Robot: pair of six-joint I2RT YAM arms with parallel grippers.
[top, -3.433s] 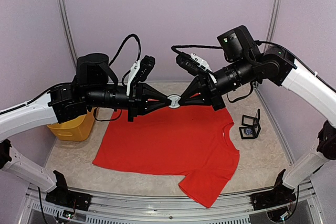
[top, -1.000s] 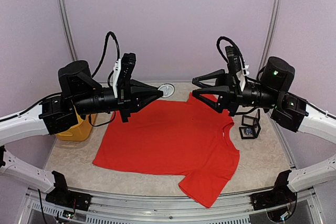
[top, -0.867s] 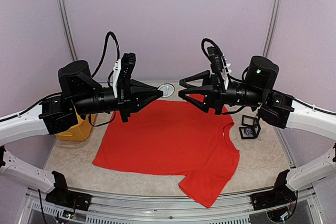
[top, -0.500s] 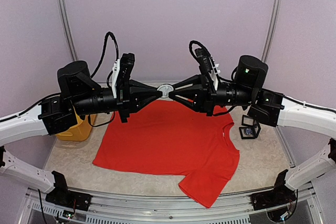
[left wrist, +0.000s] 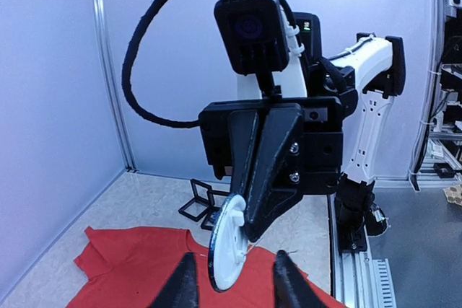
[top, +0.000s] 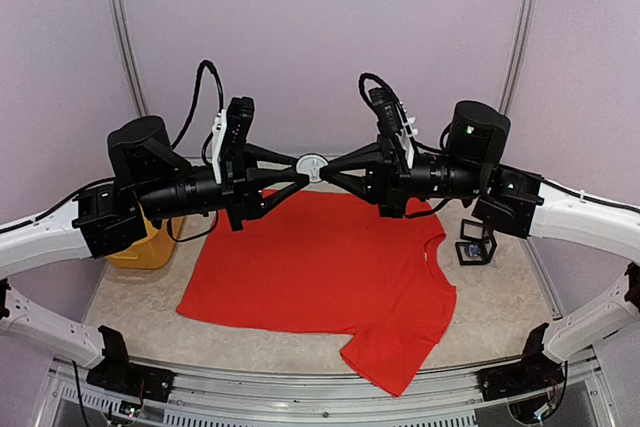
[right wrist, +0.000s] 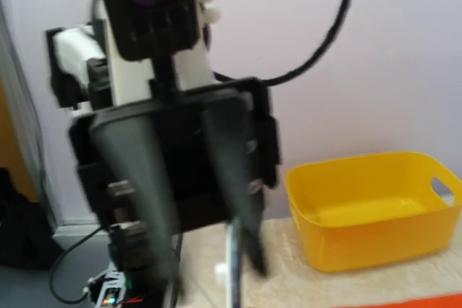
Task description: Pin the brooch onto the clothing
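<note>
The red T-shirt [top: 320, 267] lies flat on the table. The brooch [top: 311, 164], a white round disc with a pin on its back, is held in the air above the shirt's far edge, between both arms. My right gripper [top: 320, 167] is shut on the brooch's rim. My left gripper [top: 300, 172] is open, with its fingers spread on either side of the disc. In the left wrist view the brooch [left wrist: 227, 250] hangs between my left fingertips [left wrist: 184, 286], pinched from above by the right gripper [left wrist: 247, 227]. The right wrist view is blurred and shows the brooch [right wrist: 232, 268] edge-on.
A yellow bin [top: 145, 242] stands left of the shirt and also shows in the right wrist view [right wrist: 375, 207]. Small black frame stands [top: 477, 240] sit right of the collar. Purple walls enclose the table on three sides.
A second ago my left gripper held the brooch alone and the right gripper was open and apart. The right gripper moved in and shut on the brooch. My left gripper has opened.
</note>
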